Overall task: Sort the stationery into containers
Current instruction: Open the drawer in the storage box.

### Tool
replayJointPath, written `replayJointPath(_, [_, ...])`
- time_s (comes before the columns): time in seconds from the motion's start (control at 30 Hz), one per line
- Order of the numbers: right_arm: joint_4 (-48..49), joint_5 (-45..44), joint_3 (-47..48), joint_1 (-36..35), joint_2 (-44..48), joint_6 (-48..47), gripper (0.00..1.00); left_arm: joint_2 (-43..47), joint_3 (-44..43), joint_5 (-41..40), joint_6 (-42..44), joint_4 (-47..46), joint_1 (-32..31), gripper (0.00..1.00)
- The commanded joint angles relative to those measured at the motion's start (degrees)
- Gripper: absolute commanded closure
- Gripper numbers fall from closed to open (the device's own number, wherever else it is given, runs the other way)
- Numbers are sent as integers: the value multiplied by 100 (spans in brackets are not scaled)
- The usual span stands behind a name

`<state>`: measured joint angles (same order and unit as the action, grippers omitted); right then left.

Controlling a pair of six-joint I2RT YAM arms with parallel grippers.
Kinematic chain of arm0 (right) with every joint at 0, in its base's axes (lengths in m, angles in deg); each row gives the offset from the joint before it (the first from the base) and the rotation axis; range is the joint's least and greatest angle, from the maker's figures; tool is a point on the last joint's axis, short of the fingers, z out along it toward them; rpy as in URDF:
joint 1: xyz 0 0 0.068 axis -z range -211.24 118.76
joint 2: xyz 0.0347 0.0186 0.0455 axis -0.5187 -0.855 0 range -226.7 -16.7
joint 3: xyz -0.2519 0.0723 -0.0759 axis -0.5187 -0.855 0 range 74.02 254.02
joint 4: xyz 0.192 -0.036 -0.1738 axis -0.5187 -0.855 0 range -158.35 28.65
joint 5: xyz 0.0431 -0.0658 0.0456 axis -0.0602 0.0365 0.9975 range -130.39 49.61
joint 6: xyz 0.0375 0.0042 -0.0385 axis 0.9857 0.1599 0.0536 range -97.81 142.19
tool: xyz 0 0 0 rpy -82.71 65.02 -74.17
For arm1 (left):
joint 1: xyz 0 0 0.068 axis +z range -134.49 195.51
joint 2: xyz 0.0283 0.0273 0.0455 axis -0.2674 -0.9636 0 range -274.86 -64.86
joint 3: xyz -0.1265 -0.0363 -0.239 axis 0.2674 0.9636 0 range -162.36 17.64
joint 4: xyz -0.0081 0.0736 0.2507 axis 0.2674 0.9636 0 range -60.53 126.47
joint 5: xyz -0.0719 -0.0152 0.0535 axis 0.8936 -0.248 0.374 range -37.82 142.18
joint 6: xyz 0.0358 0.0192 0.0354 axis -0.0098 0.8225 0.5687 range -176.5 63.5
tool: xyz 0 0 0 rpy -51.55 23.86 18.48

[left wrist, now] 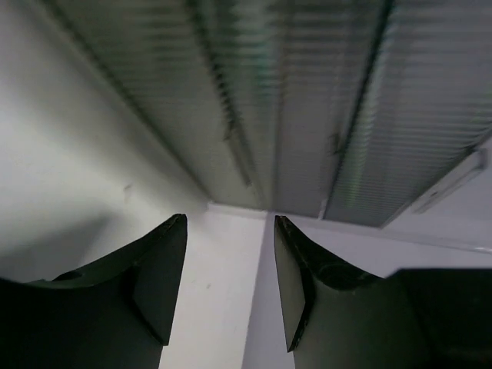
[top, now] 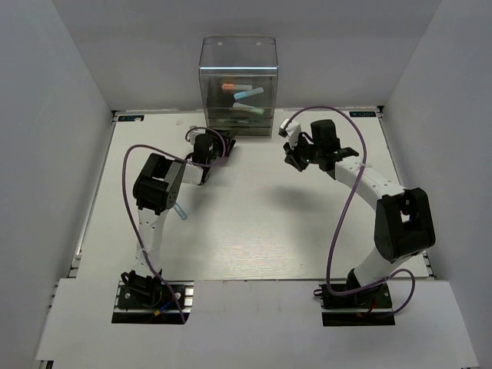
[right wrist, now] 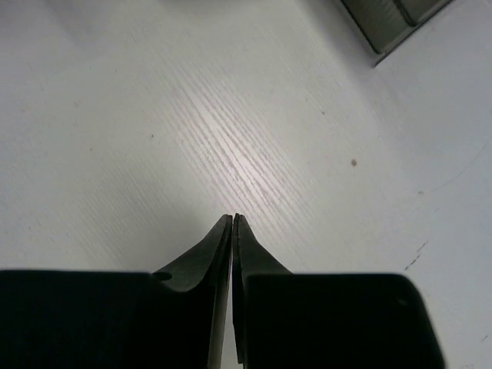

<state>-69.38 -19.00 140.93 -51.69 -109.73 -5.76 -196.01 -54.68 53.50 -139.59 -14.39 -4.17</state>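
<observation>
The left gripper has its jaws apart with nothing between them, both dark fingers rising from the bottom edge of the left wrist view. Close ahead of them, filling the upper part of that frame, is the ribbed clear front of the box, which stands on the white table. The right gripper has its jaws pressed together and holds nothing. Its tips sit at the lower centre of the right wrist view, over the table, and a corner of the box shows in the upper right of that frame. In the top view the box stands at the upper centre, at the far edge of the table. The left gripper is near its lower left corner, and the right gripper is to its lower right, apart from it. Inside the box lie several markers, one orange-capped and one light-blue-capped. A light-blue marker lies on the table at centre left, just beside the left arm.
</observation>
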Motion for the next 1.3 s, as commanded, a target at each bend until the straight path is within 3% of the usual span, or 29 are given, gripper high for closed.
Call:
replayJointPath(0.0, [39,225,-29,129,330,193,92,-85,-467,-413,-76,-220,-27,41])
replayJointPath(0.23, [12,278,102,287,277,140,92,-631,-1319,-607,-129,237,-27,41])
replayJointPath(0.67, [-40,331,129,392,216,87,92,-1044,-1856,-906,-129,422,-27,63])
replayJointPath(0.87, [-58,366,146,384,233,79,92,-1149,-1997,-958,-129,422,-27,80])
replayJointPath(1.0, [-102,375,138,392,259,61,92,-1149,-1997,-958,-129,317,-27,100])
replayJointPath(1.27, [-85,480,129,384,277,43,92,-790,-1260,-958,-129,-131,-80,100])
